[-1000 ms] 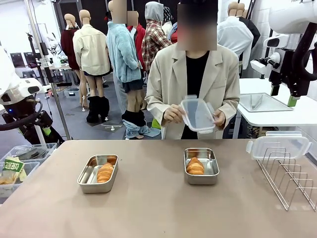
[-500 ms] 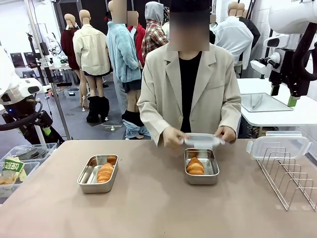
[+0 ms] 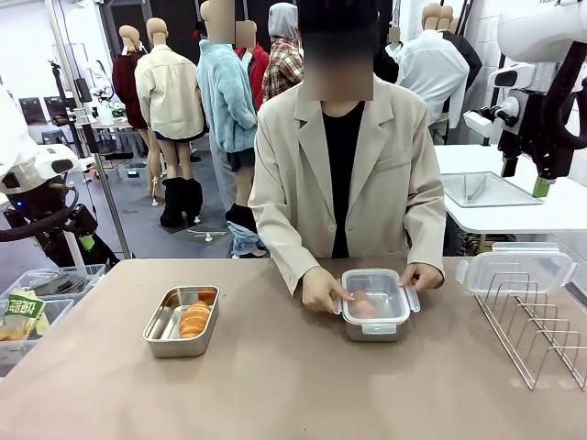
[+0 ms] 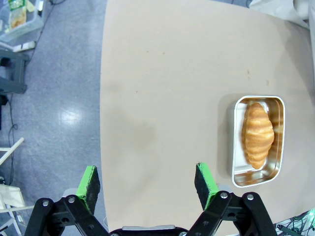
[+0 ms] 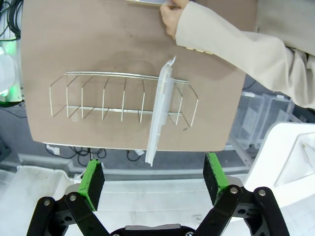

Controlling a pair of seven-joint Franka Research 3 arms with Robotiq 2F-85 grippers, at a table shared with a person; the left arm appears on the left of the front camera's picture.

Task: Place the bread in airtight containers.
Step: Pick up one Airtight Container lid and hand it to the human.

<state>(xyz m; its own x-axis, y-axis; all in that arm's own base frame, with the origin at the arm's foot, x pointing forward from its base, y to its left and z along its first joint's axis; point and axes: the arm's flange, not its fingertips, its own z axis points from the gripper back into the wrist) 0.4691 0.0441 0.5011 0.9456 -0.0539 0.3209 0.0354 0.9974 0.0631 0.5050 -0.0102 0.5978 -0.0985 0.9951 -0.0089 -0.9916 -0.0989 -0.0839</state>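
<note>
Two steel airtight containers stand on the table. The left container [image 3: 182,321] is uncovered and holds one bread [image 3: 194,318]; the left wrist view has it [image 4: 258,141] with its bread [image 4: 258,133] to the right of my open left gripper [image 4: 146,184], which hangs high over the table's edge. On the right container [image 3: 374,307] lies a clear lid, and a person's hands [image 3: 321,291] press it at both sides; bread [image 3: 362,305] shows faintly through it. My right gripper [image 5: 153,177] is open and empty, high above the wire rack [image 5: 123,98].
A wire rack [image 3: 537,330] stands at the table's right end with a second clear lid [image 3: 518,269] leaning in it. Bins with packets [image 3: 23,312] sit on the floor to the left. A side table with a steel tray [image 3: 486,190] stands behind right.
The person has brought the clear lid down from chest height onto the right container and now presses on it. Neither arm has moved.
</note>
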